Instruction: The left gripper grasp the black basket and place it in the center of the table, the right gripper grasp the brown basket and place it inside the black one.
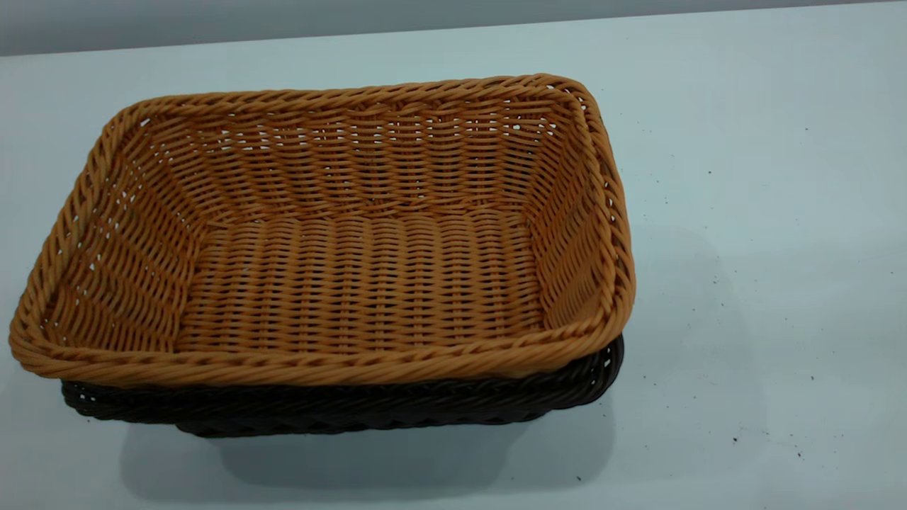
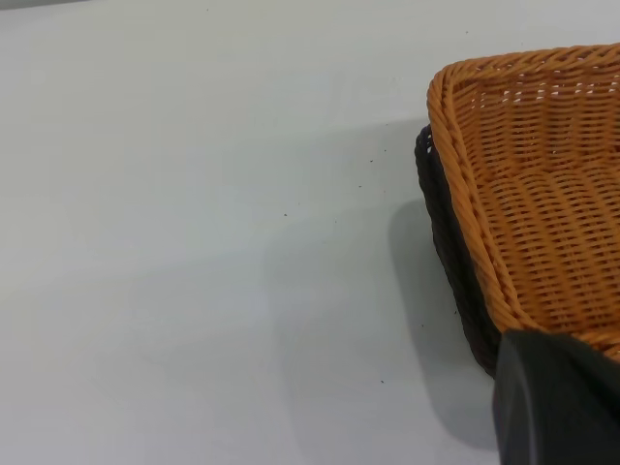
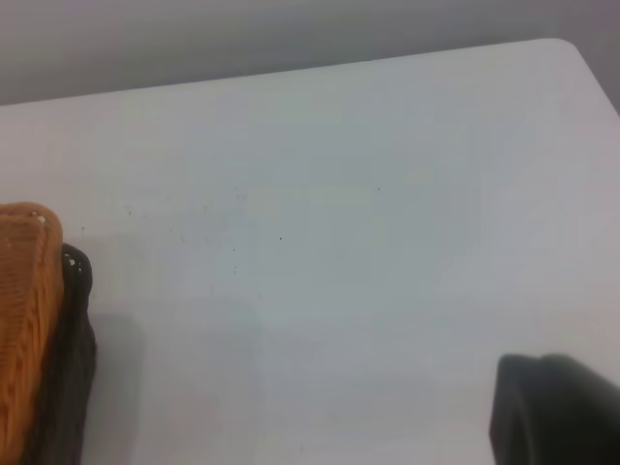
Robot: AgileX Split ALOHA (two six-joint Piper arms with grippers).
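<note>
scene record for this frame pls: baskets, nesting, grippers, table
brown basket: upright, empty, sitting inside the black one
black basket: underneath, only its rim and upper wall showing along the near and right sides
nesting: done by the look of it; rims roughly parallel, brown rim riding above black rim
left gripper: dark part visible in the left wrist view, next to the baskets' corner
right gripper: dark part visible in the right wrist view, away from the baskets
table: pale, with small dark specks

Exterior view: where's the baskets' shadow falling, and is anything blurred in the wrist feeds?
Exterior view: soft shadow on the table in front of the black basket, under the brown basket. Left wrist view: dark blurred gripper part at the frame's corner. Right wrist view: the same, baskets at the edge.
</note>
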